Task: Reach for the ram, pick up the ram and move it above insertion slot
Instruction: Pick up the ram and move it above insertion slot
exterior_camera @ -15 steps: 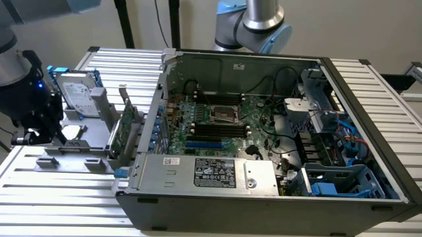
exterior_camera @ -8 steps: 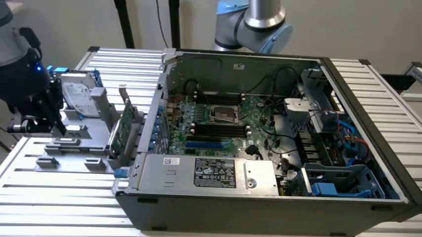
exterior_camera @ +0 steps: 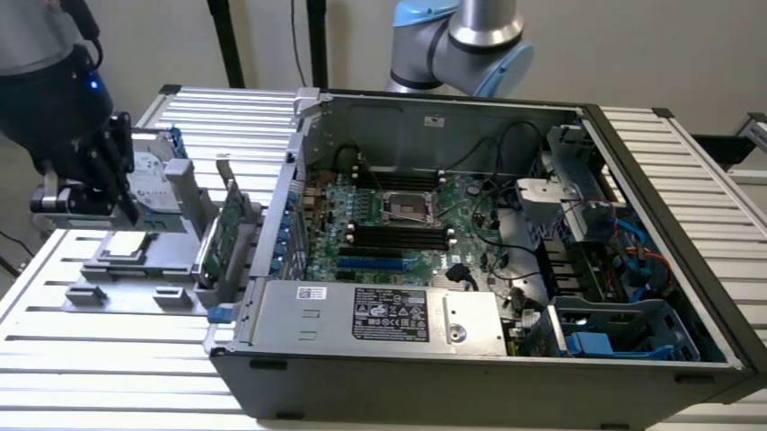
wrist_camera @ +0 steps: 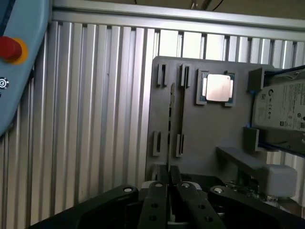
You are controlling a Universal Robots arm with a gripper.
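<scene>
The ram (wrist_camera: 171, 114) is held on edge above the gray holder with the CPU (wrist_camera: 217, 88). End effector (wrist_camera: 170, 174) is right at the ram's near end, clamped on it. Holder's on the slatted bench (wrist_camera: 95, 119).

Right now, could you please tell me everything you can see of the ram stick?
The ram shows edge-on as a long, thin, dark strip with a greenish tinge. It is held on edge by the gripper, above the grey plastic holder with the silver-topped processor. Its chips are hidden from this angle. The gripper is at one end, closed on it.
</scene>
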